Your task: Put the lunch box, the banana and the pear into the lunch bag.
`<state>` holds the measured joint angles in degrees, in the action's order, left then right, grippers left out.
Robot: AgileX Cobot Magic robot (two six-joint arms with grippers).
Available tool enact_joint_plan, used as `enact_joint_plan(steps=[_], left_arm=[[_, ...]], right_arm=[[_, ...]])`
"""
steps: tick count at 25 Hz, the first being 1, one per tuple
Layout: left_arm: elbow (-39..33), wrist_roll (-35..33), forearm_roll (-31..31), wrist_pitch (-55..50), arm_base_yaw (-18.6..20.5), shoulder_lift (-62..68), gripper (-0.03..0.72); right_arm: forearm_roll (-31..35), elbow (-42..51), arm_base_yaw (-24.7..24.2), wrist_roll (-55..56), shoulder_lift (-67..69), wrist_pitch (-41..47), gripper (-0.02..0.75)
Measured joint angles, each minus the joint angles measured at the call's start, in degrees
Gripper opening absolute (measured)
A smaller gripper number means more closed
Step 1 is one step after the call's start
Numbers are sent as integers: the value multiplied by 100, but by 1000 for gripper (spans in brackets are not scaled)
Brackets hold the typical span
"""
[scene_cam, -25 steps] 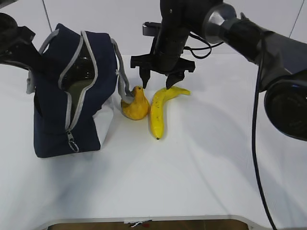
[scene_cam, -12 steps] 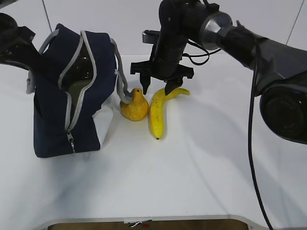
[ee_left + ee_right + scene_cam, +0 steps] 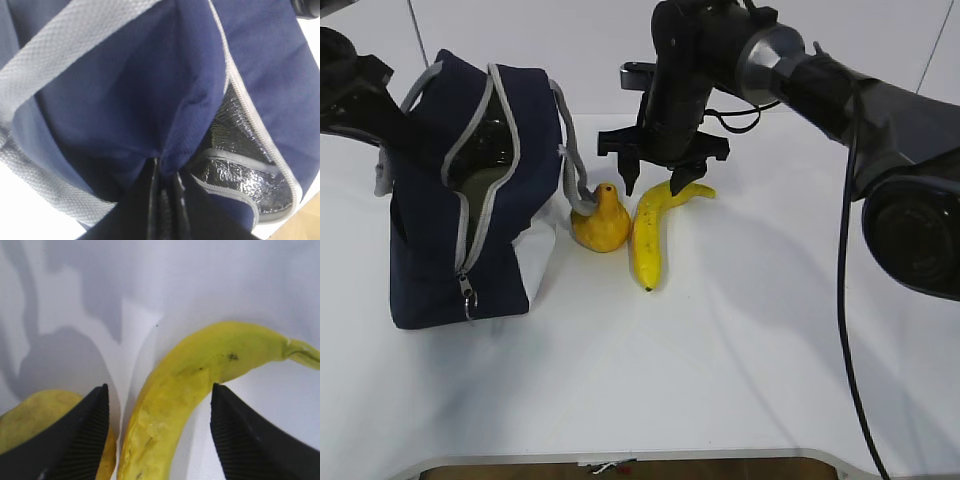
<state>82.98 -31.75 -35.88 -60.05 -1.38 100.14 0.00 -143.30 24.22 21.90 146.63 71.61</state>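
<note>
At the far left, around nine o'clock, the left gripper (image 3: pixel 162 200) has its jaws pressed together on a fold of the lunch bag (image 3: pixel 470 200), pinching the blue cloth and holding the bag's mouth up. The bag stands on the white tabletop (image 3: pixel 720 370) with its grey zipper undone, so the top gapes wide. Inside, the left wrist view shows shiny silver lining. The lunch box does not show anywhere on the tabletop, and the dark inside of the bag is too hard to see into, so I cannot tell if the box is already in there. Just to the right of the bag, near the middle, the pear (image 3: pixel 601 220) sits on the tabletop, touching or almost touching a grey strap of the bag. Right beside the pear, at its three o'clock, lies the banana (image 3: pixel 652 232), with its stem end pointing toward one o'clock. So both fruits are out of the bag and need to go in. Above them hangs the right gripper (image 3: pixel 654 183), with its jaws wide apart and holding nothing. In the right wrist view, one jaw is over the pear's edge and the other is past the banana, so the banana's upper part sits between them. It looks like the banana will be picked up first, then the pear.
</note>
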Motion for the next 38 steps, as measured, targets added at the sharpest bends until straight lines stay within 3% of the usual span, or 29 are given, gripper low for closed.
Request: enact_joint_plan(steps=[35,38], left_arm=[[0,0,0,0,0,0,9],[0,0,0,0,0,0,9]], right_arm=[[217,344,0,127,14,-10,509],[254,344,0,127,14,-10,475]])
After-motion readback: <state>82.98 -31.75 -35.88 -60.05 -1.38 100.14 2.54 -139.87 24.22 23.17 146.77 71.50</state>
